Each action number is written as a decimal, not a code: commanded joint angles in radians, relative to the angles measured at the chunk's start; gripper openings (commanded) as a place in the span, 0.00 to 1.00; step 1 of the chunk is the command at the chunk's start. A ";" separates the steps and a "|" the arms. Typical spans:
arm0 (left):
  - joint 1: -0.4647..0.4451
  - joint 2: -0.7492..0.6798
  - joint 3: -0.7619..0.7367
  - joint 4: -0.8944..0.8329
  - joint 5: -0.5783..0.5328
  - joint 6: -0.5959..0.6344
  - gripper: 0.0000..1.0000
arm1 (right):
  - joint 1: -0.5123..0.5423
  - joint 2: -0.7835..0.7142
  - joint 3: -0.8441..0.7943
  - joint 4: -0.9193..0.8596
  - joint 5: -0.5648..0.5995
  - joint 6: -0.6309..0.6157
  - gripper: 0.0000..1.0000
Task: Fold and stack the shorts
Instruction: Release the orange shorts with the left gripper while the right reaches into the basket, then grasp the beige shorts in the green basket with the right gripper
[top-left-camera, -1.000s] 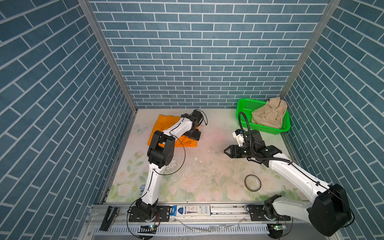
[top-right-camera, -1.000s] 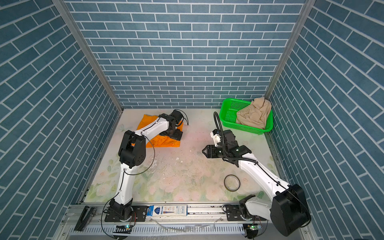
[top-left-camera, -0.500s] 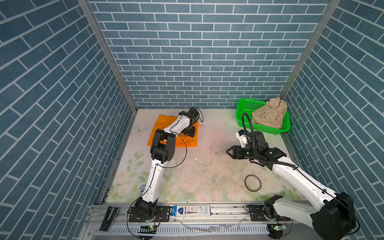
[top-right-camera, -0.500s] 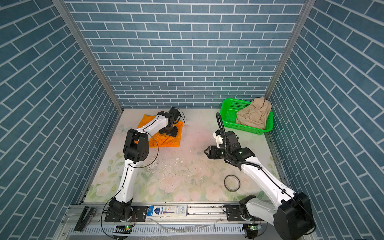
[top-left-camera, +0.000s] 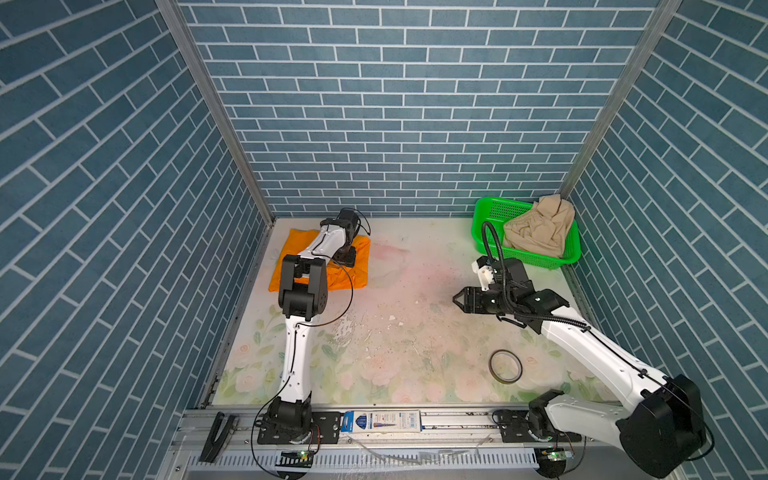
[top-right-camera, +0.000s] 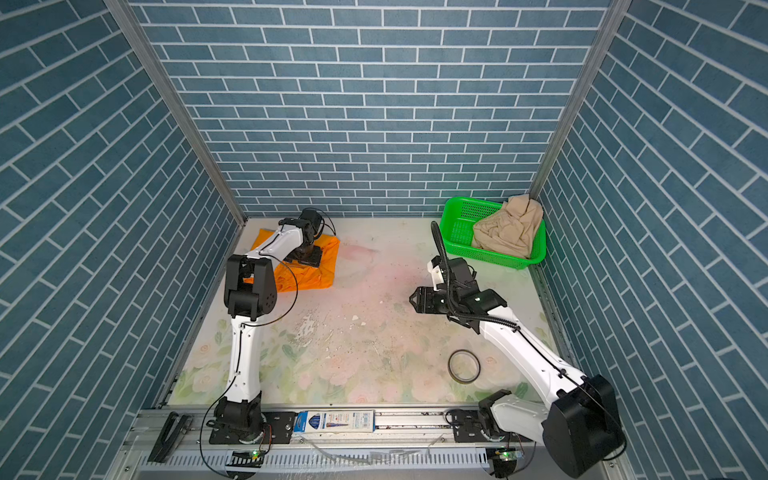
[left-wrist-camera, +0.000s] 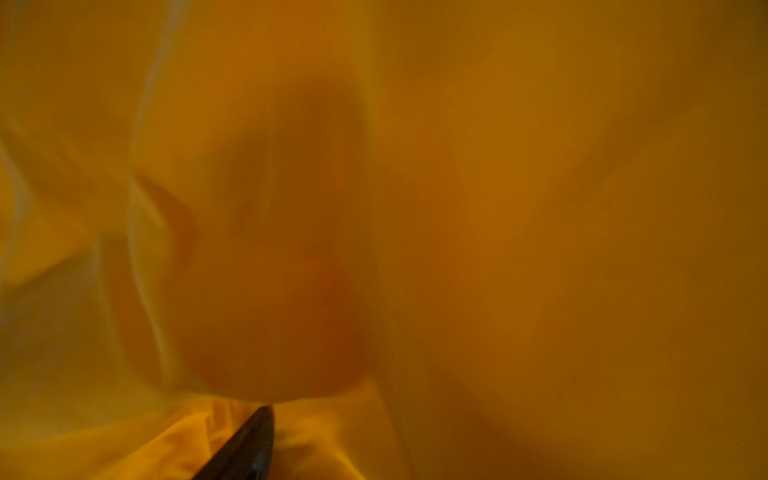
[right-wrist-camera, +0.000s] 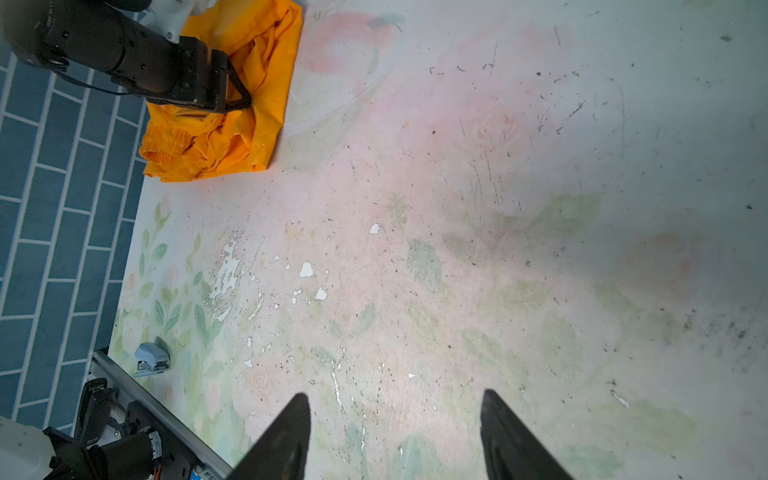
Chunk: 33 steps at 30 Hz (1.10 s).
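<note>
While the left end effector (top-left-camera: 345, 258) sits pressed down onto the orange shorts (top-left-camera: 360, 270), its wrist view is only blurred orange cloth plus one dark fingertip (left-wrist-camera: 249, 449), so I can't tell how wide it is or whether it has hold of any fabric; orange shorts lie roughly folded in the far-left corner of the surface (top-left-camera: 415, 291), left edge just beside the left wall, far edge near the back wall; gathered waistband shows at the front-left corner in the right wrist view, loose folds along the right edge; right end effector (top-left-camera: 456, 299) hovers right of centre, jaws spread wide with nothing between them, pointing toward the orange shorts but well apart from them; beige shorts (top-left-camera: 536, 232) heaped in the green basket (top-left-camera: 496, 212) in the far-right corner, bunched to its right side and rising above the rim; basket sits just behind the right wrist; dark ring (top-left-camera: 490, 366) lies flat near the front right, beside the right forearm; small grey item (right-wrist-camera: 151, 359) at the front-left edge by the rail; open room: the middle band between the two end effectors, scuffed floral mat down to the front rail.
</note>
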 joint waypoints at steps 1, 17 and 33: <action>0.048 0.040 0.012 -0.064 -0.070 0.064 0.79 | -0.001 0.029 0.039 0.009 0.024 0.046 0.66; 0.072 -0.337 -0.193 0.051 0.186 0.035 1.00 | -0.207 0.156 0.389 -0.203 0.306 -0.177 0.75; 0.066 -1.272 -1.004 0.342 0.588 -0.208 1.00 | -0.542 0.674 0.727 -0.082 0.440 -0.355 0.78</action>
